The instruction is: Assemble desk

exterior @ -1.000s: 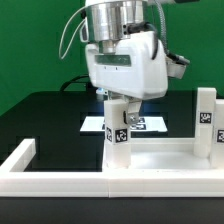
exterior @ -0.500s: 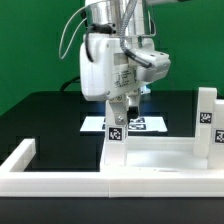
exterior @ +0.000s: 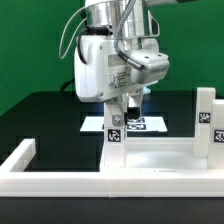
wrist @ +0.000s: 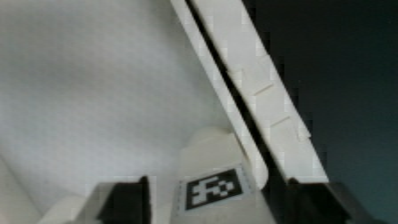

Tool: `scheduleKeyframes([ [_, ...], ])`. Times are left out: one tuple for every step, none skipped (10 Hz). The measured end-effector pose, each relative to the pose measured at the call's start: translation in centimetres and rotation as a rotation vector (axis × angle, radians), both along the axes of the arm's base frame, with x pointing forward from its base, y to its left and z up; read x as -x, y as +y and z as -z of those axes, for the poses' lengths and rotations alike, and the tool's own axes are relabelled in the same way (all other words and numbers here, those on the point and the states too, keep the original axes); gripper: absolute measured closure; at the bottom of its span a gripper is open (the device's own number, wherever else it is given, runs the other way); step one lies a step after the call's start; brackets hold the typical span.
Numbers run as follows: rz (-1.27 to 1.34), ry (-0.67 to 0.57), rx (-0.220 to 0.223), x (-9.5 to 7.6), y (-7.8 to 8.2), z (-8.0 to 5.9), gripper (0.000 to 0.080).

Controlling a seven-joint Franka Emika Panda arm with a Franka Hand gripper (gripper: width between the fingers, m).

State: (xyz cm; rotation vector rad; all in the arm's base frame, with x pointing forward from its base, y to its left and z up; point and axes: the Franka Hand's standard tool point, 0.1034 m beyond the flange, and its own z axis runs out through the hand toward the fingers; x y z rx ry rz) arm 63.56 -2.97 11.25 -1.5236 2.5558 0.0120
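Note:
The white desk top [exterior: 160,160] lies flat on the black table, with its rim at the exterior view's right. A white leg block [exterior: 117,133] with a square tag stands upright on its corner at the exterior view's left. My gripper [exterior: 117,108] comes down from above and is shut on the top of this leg. In the wrist view the tagged leg [wrist: 215,190] sits between my two dark fingers [wrist: 125,203], over the desk top [wrist: 89,100] and its rim [wrist: 249,85]. A second leg [exterior: 205,125] stands upright on the corner at the exterior view's right.
A long white bar with an arm running back at its left end lies along the front of the table. The marker board [exterior: 150,122] lies flat behind the desk top. A green wall stands at the back.
My gripper has turned about its vertical axis with the leg in it. The leg's tag has shifted slightly toward the exterior view's left. The desk top and second leg have also shifted slightly to the left.

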Motion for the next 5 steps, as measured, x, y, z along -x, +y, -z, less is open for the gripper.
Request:
scheduleKeyframes([
  [-0.005,-0.027,-0.011,-0.4,0.4,-1.8,0.0267],
  [-0.008,-0.059,-0.024,-0.9,1.0,-4.0,0.0175],
  [-0.014,-0.073,-0.029,-1.1,1.3,-4.9,0.0175],
  [-0.017,-0.067,-0.026,-0.9,1.2,-4.4,0.0154],
  [-0.019,-0.065,-0.026,-0.9,1.3,-4.3,0.0151],
])
